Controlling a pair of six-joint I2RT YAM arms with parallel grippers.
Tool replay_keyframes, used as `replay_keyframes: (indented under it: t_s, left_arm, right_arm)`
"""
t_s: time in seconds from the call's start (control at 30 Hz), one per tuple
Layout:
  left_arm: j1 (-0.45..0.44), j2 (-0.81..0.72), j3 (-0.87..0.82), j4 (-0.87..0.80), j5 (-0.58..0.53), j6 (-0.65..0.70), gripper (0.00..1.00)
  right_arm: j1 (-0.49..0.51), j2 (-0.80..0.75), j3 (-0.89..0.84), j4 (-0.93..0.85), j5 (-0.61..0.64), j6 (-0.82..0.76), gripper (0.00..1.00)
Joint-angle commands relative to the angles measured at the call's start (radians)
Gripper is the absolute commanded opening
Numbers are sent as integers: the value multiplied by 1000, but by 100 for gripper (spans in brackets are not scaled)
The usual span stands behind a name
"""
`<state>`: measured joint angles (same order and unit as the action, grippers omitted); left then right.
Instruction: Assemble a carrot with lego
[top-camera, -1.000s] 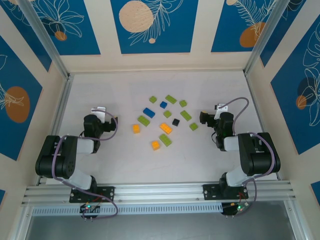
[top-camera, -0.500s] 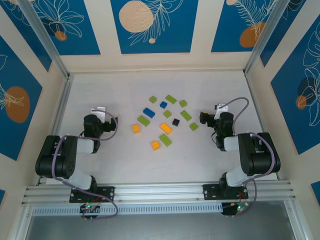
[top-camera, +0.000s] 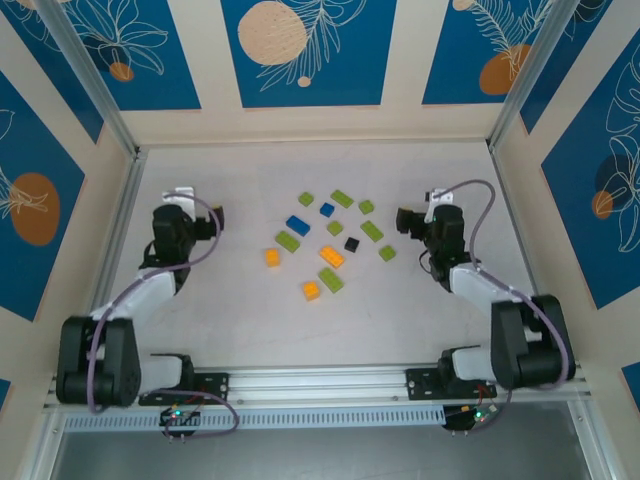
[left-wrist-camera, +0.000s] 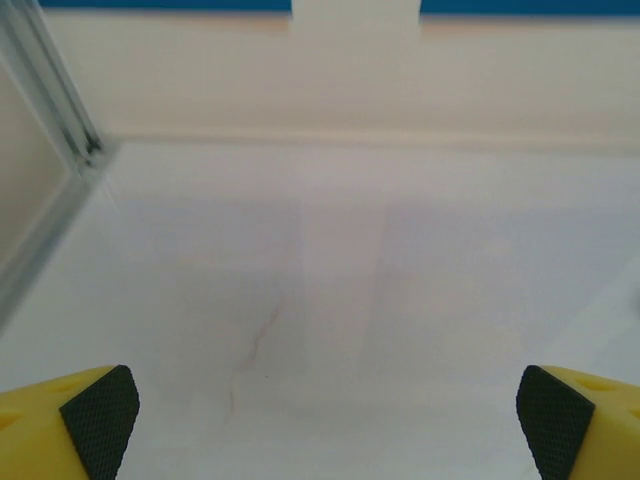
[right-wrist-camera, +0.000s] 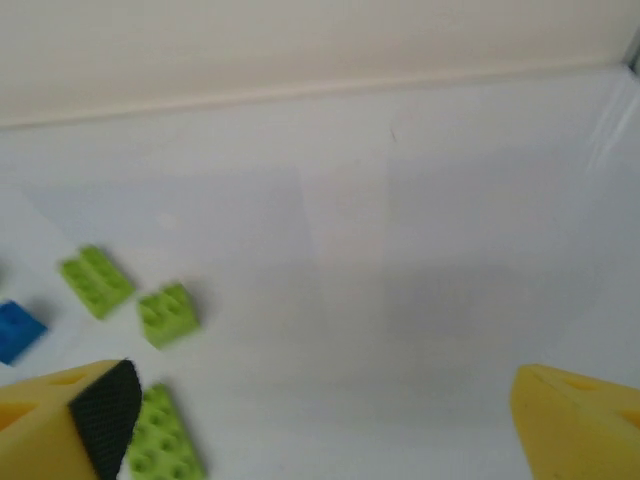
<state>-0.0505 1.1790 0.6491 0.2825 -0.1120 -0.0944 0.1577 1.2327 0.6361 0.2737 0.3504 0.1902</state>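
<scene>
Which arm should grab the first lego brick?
Probably right. The right claw, open, has green bricks close by; the left claw, also open, faces bare table, farther from them.

- Pale white matte tabletop (top-camera: 240, 320); faint hairline marks seen in the left wrist view.
- Cream enclosure walls (top-camera: 405, 60) on three sides, fitted with blue panels (top-camera: 345, 80) bearing white leaf outlines and orange discs.
- Silver aluminium rail (top-camera: 320, 380) along near edge; slanted aluminium posts (top-camera: 85, 75) at rear corners.
- Lighting even, diffuse.
</scene>
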Motion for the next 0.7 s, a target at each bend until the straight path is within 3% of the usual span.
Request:
replay_keyframes:
  t_s: [0.0,0.2,0.4,0.5,0.67]
  left_arm:
    - [-2,-79,42,-255,1,-109,100]
    - [2,-70,175,-535,-34,-227,100]
    - [1,-57,239,-683,2,-347,100]
    - [1,-68,238,-680,23,-358,100]
    - [2,-82,245,-774,-99,-387,97]
  right_arm:
    - [72,-96,110,-415,-49,96,99]
    - [341,-107,314,-772,-19,165,99]
    - [533,46,487,-968,-45,125,99]
    - [573,172,567,-1005,-72,42,89]
    - [579,385,707,-1015,-134,-53,71]
